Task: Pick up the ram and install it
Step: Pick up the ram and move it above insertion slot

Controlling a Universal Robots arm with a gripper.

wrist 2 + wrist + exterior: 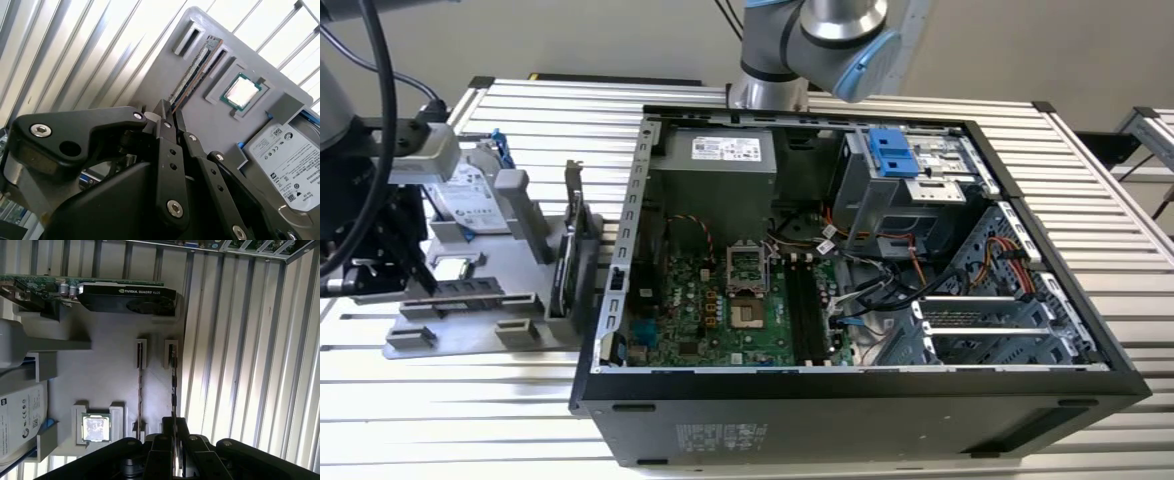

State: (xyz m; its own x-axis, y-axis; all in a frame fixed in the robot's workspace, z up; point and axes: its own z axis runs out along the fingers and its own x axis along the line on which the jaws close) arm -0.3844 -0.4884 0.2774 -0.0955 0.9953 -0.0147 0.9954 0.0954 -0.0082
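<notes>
I have the claw closed on the near end of the ram. In both wrist views the two black fingers sit tight on either side of the stick, and I see no gap between them and it. The fingers cover that end, so I can't tell how far along the stick the grip reaches.

The ram is held on its long edge above the grey holder, and its far end is clear of the raised slot. In the second wrist view I can make out a row of dark chips along one face, while the first wrist view gives me it edge-on as a thin dark line.

Just beside it, on the processor's side, runs a second thin strip. I can't say whether that is another stick or only a groove.

The square silver processor lies flat in its own pocket near the ram. The hard drive beyond it is cut off by the frame, and so is the graphics card, which stands at the holder's far end.

In the exterior view the holder sits on the slatted bench, at the exterior view's left of the open computer case. A dark bulk with cables hangs over that side, cut off by the frame edge and hiding part of the holder. I can pick out the ram from there.
</notes>
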